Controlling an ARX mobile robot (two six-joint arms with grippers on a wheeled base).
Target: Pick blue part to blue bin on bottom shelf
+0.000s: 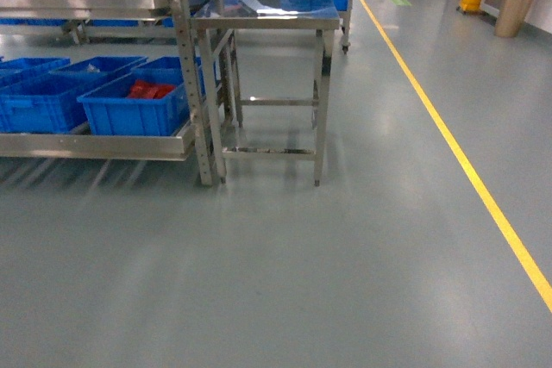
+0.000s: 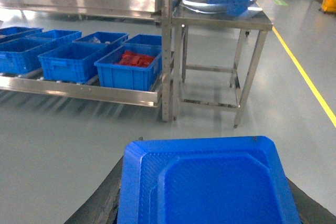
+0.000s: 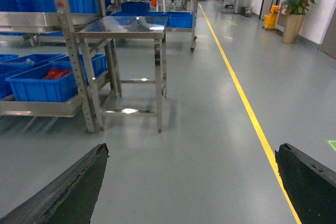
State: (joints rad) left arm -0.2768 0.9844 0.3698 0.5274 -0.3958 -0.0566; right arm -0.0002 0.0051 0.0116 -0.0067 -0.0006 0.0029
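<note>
Pick is done, place isn't. The left gripper (image 2: 205,211) has its fingers (image 2: 97,211) clamped on the blue part (image 2: 210,182). The part fills the lower middle of the left wrist view, up off the floor and well short of the worktop (image 1: 259,8), on the robot's side of it. The right gripper (image 3: 191,150) is released: fingers spread wide, only bare floor between them.

Left to do:
- Close the gap. The rack stands just left of the worktop, touching or nearly so at the post, and the robot faces both from well back, across open floor.
- Go low. The bottom shelf (image 1: 95,146) runs left from the worktop's legs, approx. level with the worktop's lower crossbar. Its steel upper level overhangs it, so the arm needs to go in under that.
- Drop into the blue bin (image 2: 68,61). Nearest the worktop sits the bin w/ red packets (image 2: 131,66), not the one wanted. The next bin left of it looks like the target, though from this far back I can't be sure which of the row is meant.
- Release, pull the arm out.

Nothing is on the worktop that I can see, and the yellow floor line (image 1: 466,165) runs right of it, out of the way. Overall approx. halfway: part in hand, no approach to the shelf made yet.
</note>
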